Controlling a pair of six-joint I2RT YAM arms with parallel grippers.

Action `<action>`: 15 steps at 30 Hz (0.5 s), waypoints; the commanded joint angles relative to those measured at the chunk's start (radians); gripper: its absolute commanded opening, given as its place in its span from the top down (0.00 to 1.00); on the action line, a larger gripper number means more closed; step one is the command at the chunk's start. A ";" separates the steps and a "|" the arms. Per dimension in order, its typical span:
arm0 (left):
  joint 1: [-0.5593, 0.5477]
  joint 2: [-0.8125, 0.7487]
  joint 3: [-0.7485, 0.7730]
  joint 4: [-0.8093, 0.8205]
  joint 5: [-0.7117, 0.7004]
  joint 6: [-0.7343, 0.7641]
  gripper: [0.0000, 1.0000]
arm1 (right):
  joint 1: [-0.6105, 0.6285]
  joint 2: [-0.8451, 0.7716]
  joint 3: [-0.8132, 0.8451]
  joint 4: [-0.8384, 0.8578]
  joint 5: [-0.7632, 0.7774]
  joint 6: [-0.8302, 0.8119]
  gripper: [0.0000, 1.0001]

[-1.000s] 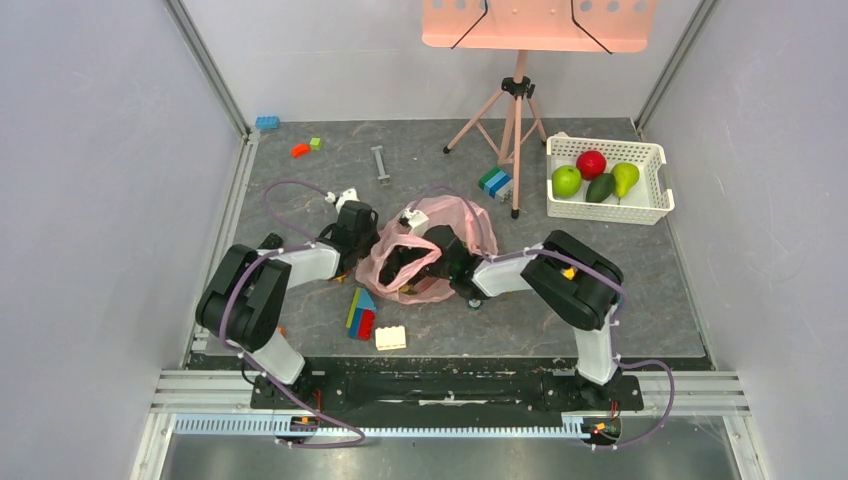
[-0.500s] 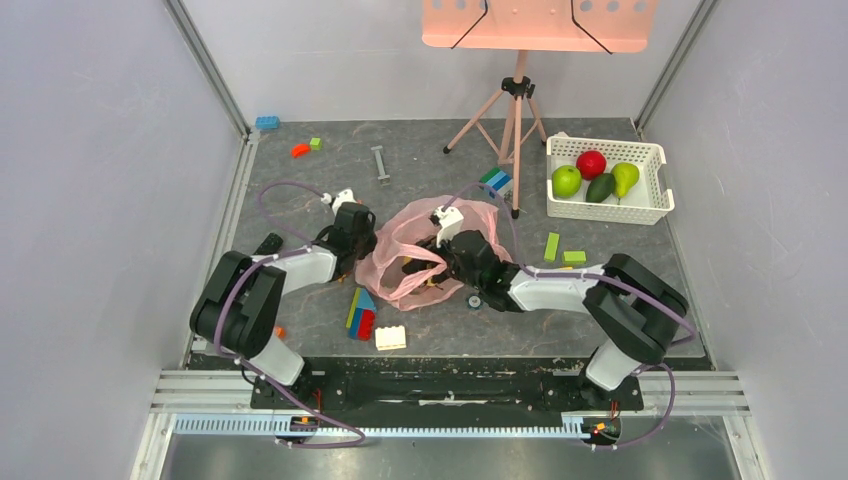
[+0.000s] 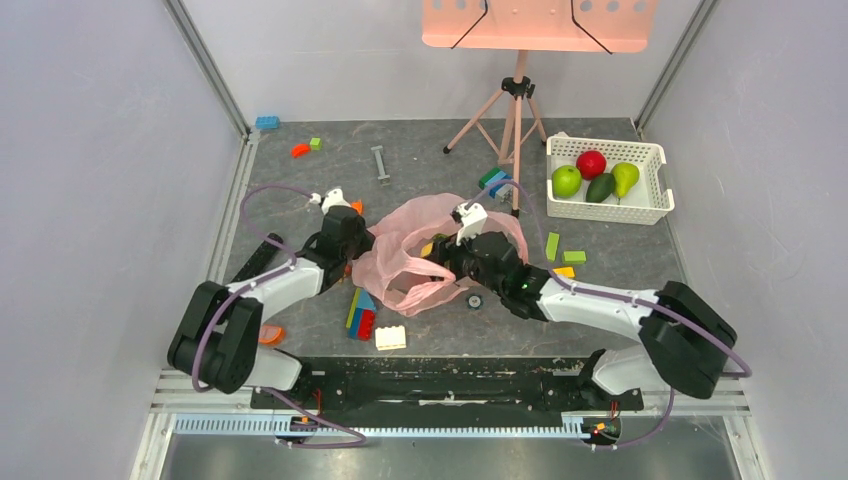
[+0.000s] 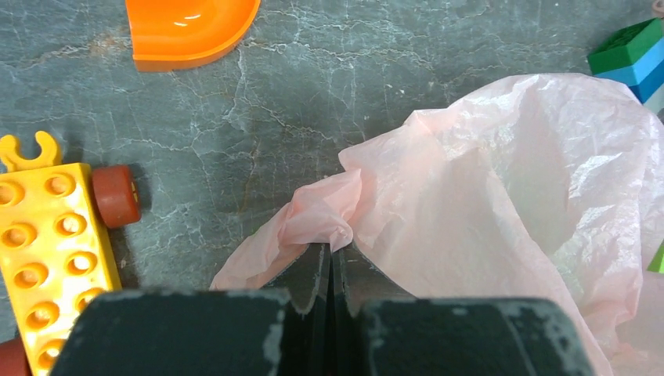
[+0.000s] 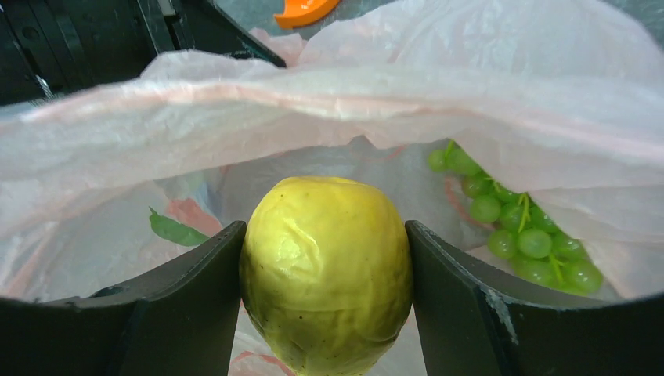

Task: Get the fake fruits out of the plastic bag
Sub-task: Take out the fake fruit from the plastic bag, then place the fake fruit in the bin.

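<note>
Four fruits (image 3: pixel 566 181) sit in basket (image 3: pixel 608 213), far right corner. My right claw (image 5: pixel 325 282) pinches lemon (image 5: pixel 325 251) inside bag (image 4: pixel 509 196), mid-table. My left claw (image 4: pixel 330 266) is pressed together on bag rim. Grapes (image 5: pixel 517 227) left inside.

The crinkled pink bag (image 3: pixel 392 262) lies open mid-frame, a yellow lemon (image 5: pixel 325 270) and green grapes (image 5: pixel 517 227) inside, while green apple (image 3: pixel 566 181), red apple (image 3: pixel 591 164), avocado (image 3: pixel 600 187) and pear (image 3: pixel 625 178) cluster upper right.
</note>
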 commanded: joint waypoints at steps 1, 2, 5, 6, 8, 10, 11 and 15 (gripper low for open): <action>0.002 -0.080 -0.022 0.042 -0.010 0.058 0.96 | -0.007 -0.099 0.024 -0.041 0.047 -0.015 0.45; 0.003 -0.090 -0.021 0.048 0.005 0.060 0.96 | -0.009 -0.115 0.030 -0.051 0.050 -0.012 0.45; 0.002 -0.115 -0.010 0.052 0.054 0.058 0.95 | -0.016 -0.169 0.044 -0.090 0.066 -0.009 0.45; 0.002 -0.126 -0.008 0.053 0.063 0.058 0.95 | -0.017 -0.185 0.048 -0.108 0.086 -0.005 0.45; 0.002 -0.150 -0.005 0.050 0.060 0.060 0.94 | -0.026 -0.229 0.055 -0.149 0.110 -0.002 0.45; 0.003 -0.170 -0.005 0.041 0.051 0.065 0.94 | -0.035 -0.273 0.055 -0.177 0.120 -0.005 0.45; 0.002 -0.178 -0.005 0.036 0.049 0.067 0.94 | -0.042 -0.296 0.058 -0.194 0.122 -0.007 0.44; 0.002 -0.202 -0.017 0.028 0.049 0.068 0.94 | -0.075 -0.359 0.096 -0.297 0.120 -0.029 0.44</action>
